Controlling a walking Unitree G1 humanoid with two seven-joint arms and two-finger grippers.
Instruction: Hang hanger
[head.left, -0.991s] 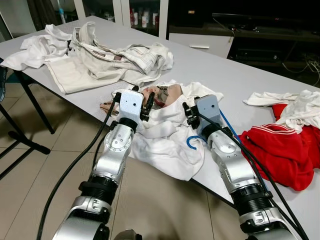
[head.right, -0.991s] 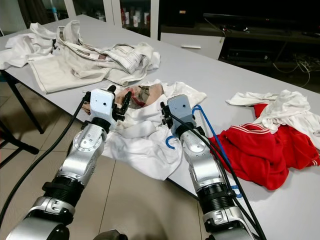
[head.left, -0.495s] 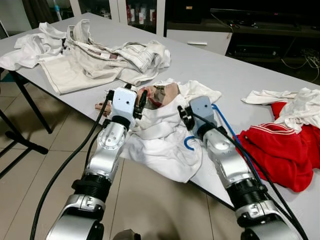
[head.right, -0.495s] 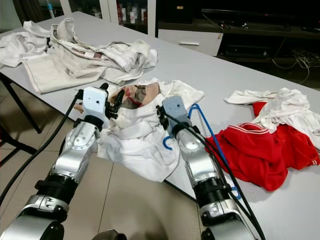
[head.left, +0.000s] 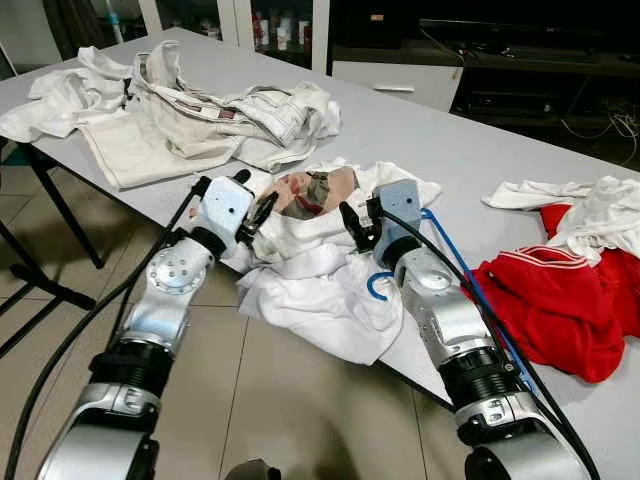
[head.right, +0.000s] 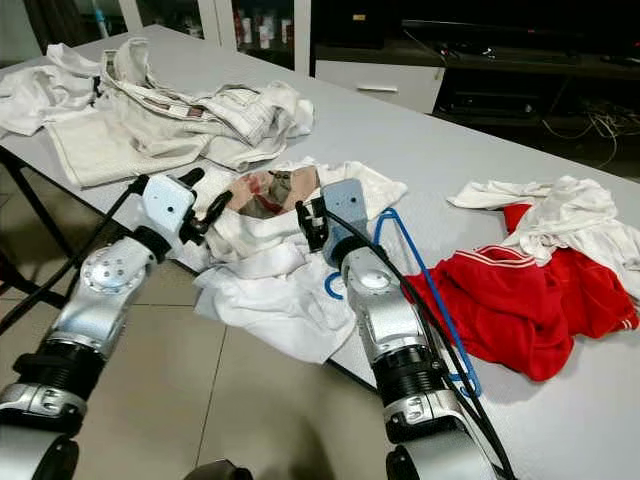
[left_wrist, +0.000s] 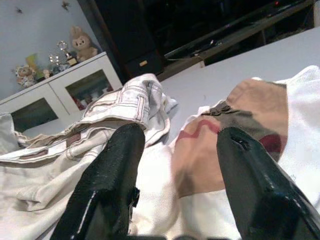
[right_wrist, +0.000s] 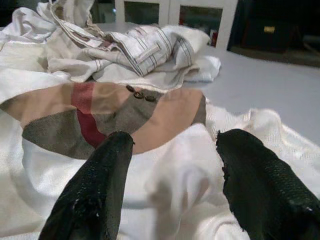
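White shirt (head.left: 320, 290) draped over the near table edge (head.left: 420, 350). Left gripper (head.left: 252, 215) and right gripper (head.left: 357, 228) hovered over its collar, both wide and empty, flanking it for a two-handed grab. Blue hanger (head.left: 455, 270) lay beside the right arm, partly on the shirt.

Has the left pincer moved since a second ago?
Yes. The left pincer has turned and shifted a little, still by the brown collar of the white shirt.
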